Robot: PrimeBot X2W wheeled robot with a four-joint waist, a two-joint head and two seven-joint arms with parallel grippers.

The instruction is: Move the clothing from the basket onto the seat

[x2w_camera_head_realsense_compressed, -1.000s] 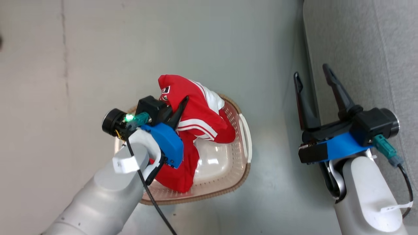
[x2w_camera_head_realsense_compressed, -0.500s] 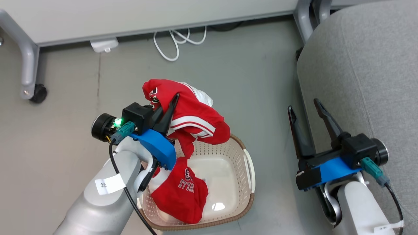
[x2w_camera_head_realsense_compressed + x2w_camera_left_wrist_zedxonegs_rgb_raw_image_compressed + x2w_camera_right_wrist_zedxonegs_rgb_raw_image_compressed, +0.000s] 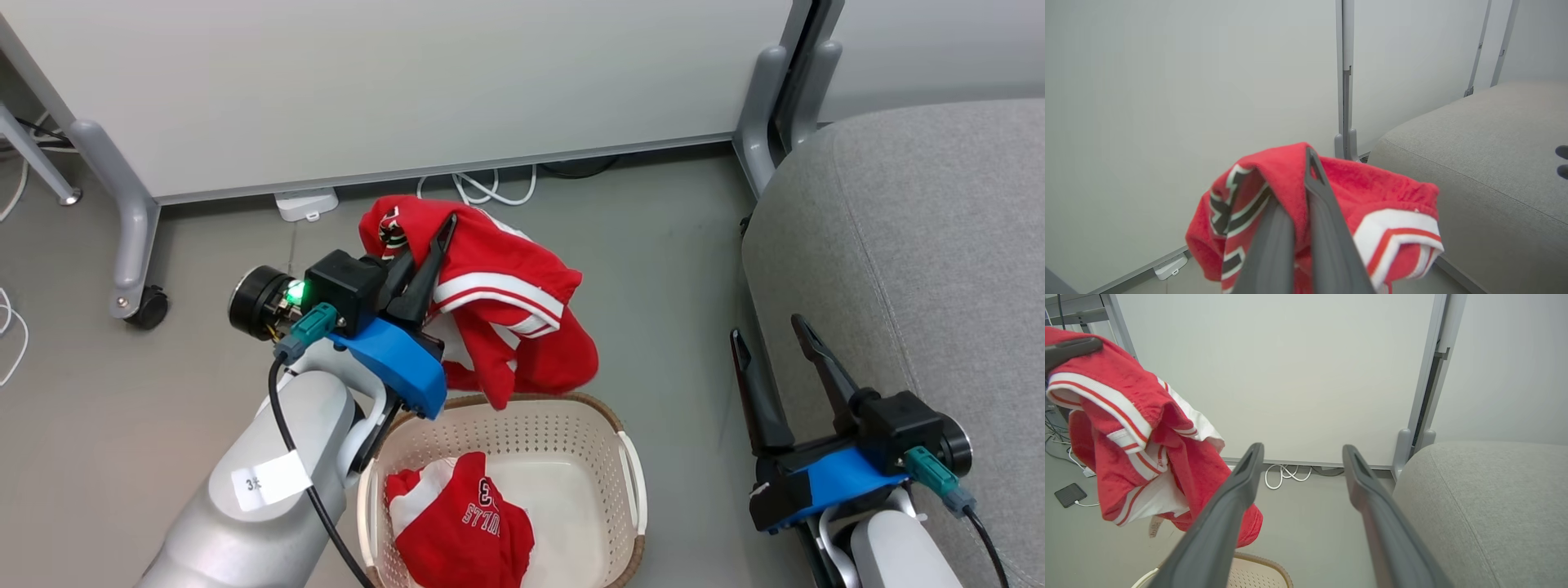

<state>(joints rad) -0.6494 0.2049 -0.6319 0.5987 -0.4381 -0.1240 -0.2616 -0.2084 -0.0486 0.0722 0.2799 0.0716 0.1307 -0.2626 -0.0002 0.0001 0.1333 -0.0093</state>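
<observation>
- The left claw (image 3: pixel 445 227) is clamped on a red jersey (image 3: pixel 506 298), above the basket (image 3: pixel 630 469).
- The other jersey (image 3: pixel 465 523) lies below it, inside the basket.
- The right claw (image 3: pixel 767 329) is apart and empty; the seat (image 3: pixel 922 245) beside it has no clothes yet.

The left forearm (image 3: pixel 269 523) is a smooth pale-grey tube. A white paper label (image 3: pixel 265 480) marked with a "3" is wrapped round it, and a thin black cable (image 3: pixel 333 531) trails along it. At its far end sit a bright blue plastic bracket (image 3: pixel 400 363), a teal plug (image 3: pixel 310 327), a black box (image 3: pixel 347 284) with a glowing green light (image 3: pixel 295 289), and a black cylinder (image 3: pixel 249 302). The left gripper (image 3: pixel 447 224) has long, dark, tapering fingers. The right gripper (image 3: pixel 767 328) looks the same, with its own blue mount (image 3: pixel 841 480), teal connector (image 3: pixel 927 469), black lead (image 3: pixel 980 535) and silver-ringed black drum (image 3: pixel 957 447) on a pale-grey right forearm (image 3: pixel 894 559).
</observation>
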